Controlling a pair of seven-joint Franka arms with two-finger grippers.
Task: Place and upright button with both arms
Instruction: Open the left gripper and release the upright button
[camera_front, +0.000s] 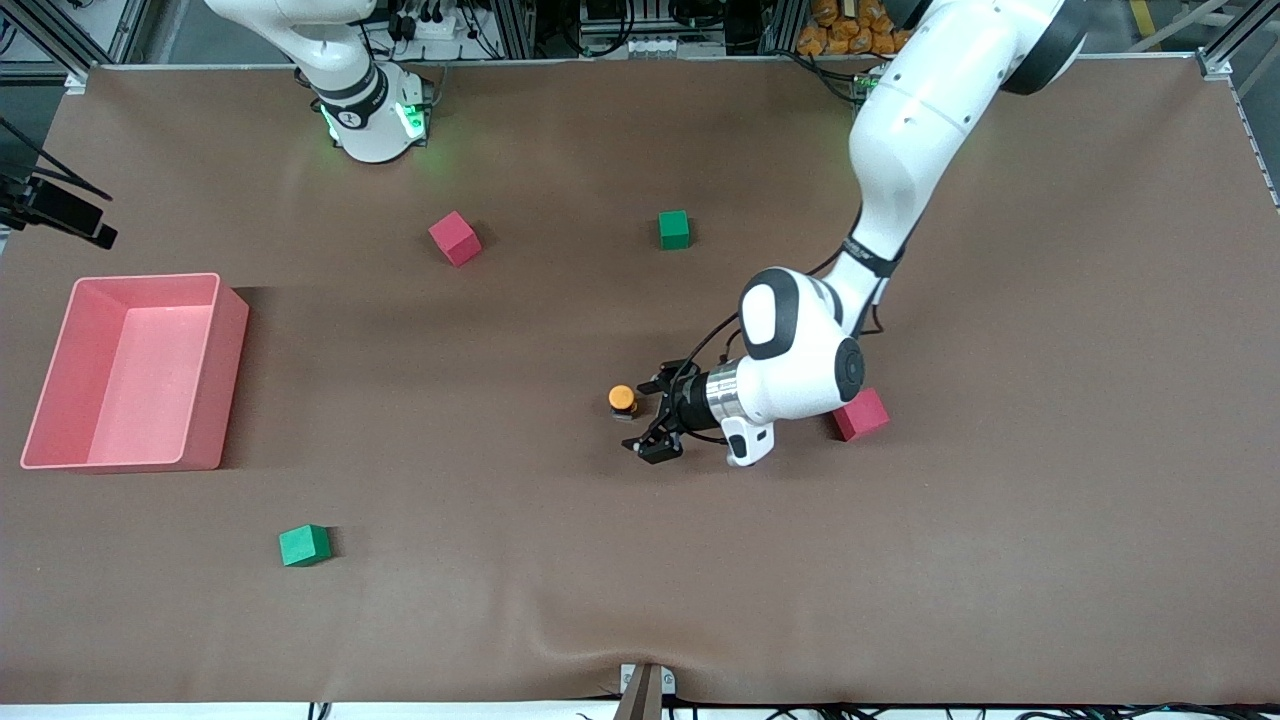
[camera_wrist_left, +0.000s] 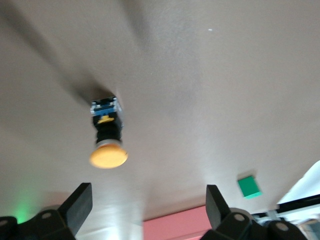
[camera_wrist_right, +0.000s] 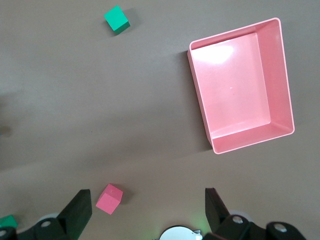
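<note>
From the front, the button (camera_front: 622, 399) stood on the table (camera_front: 600, 560), just beside my left gripper (camera_front: 652, 415). Its wrist view showed fingers wide; a bump could tip it. My right gripper (camera_wrist_right: 145, 212) waited high, wide open.

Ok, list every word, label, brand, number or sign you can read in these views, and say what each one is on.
None can be read.
A dark band on the left arm carries pale marks, too small to read.
The button, the cubes and the pink bin show no text.
The left gripper and right gripper show none either.
</note>
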